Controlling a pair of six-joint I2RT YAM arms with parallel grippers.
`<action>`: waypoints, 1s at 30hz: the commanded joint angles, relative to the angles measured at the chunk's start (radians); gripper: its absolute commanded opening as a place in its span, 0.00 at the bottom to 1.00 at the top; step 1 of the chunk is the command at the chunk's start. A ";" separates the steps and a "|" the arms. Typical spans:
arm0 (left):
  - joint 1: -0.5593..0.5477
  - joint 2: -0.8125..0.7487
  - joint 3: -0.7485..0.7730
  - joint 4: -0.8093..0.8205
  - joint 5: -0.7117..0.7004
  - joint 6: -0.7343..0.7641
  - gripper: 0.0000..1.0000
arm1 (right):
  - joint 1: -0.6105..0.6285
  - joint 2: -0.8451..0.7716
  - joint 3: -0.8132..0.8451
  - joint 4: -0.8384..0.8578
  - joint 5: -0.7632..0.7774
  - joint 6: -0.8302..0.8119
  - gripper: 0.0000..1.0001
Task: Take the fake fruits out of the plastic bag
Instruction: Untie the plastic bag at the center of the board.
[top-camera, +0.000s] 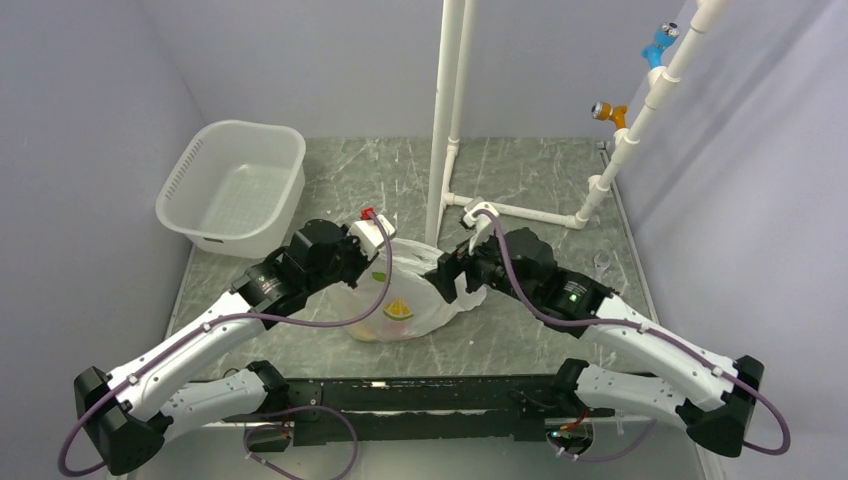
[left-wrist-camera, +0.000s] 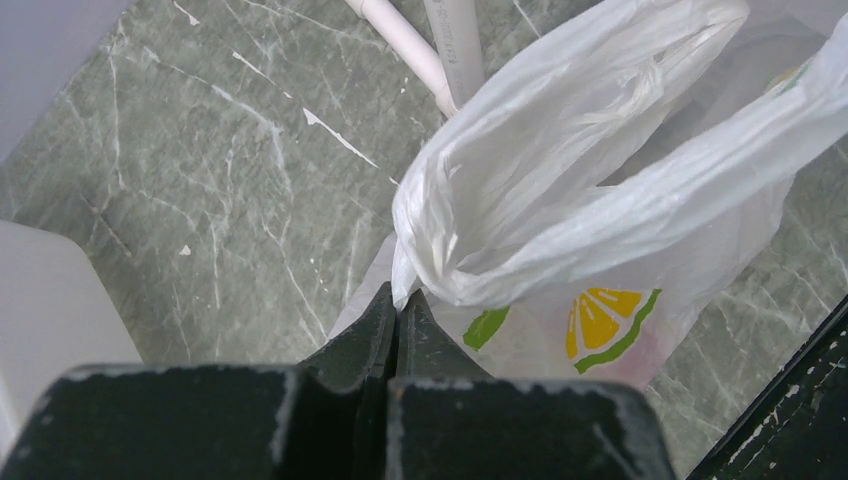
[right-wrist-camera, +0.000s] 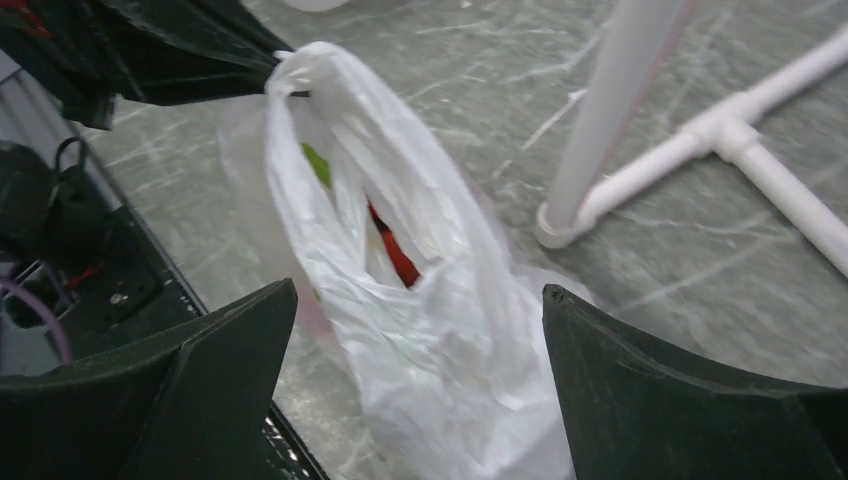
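The plastic bag (top-camera: 415, 300) lies mid-table between both arms, white with printed citrus slices. My left gripper (top-camera: 372, 255) is shut on the bag's upper edge and holds it up; the left wrist view shows the fingertips (left-wrist-camera: 397, 300) pinching the film of the bag (left-wrist-camera: 600, 200). My right gripper (top-camera: 452, 272) is open, its fingers on either side of the bag (right-wrist-camera: 440, 380) without gripping it (right-wrist-camera: 419, 288). A red fruit piece (right-wrist-camera: 398, 258) shows through the bag's opening. The other fruits are hidden inside.
A white perforated tub (top-camera: 235, 185) stands at the back left. A white pipe frame (top-camera: 445, 120) rises just behind the bag, with its foot pipe (right-wrist-camera: 760, 170) on the table. A black rail (top-camera: 420, 395) runs along the near edge.
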 joint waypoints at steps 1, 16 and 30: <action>0.004 0.004 0.004 0.020 0.005 0.008 0.00 | 0.022 0.085 0.049 0.111 -0.168 -0.027 0.97; 0.004 -0.037 -0.017 0.045 -0.016 0.007 0.00 | 0.180 0.097 -0.002 0.128 0.752 0.173 0.53; 0.004 -0.166 -0.073 0.120 -0.138 -0.009 0.00 | -0.172 -0.242 -0.303 0.179 0.075 0.476 0.00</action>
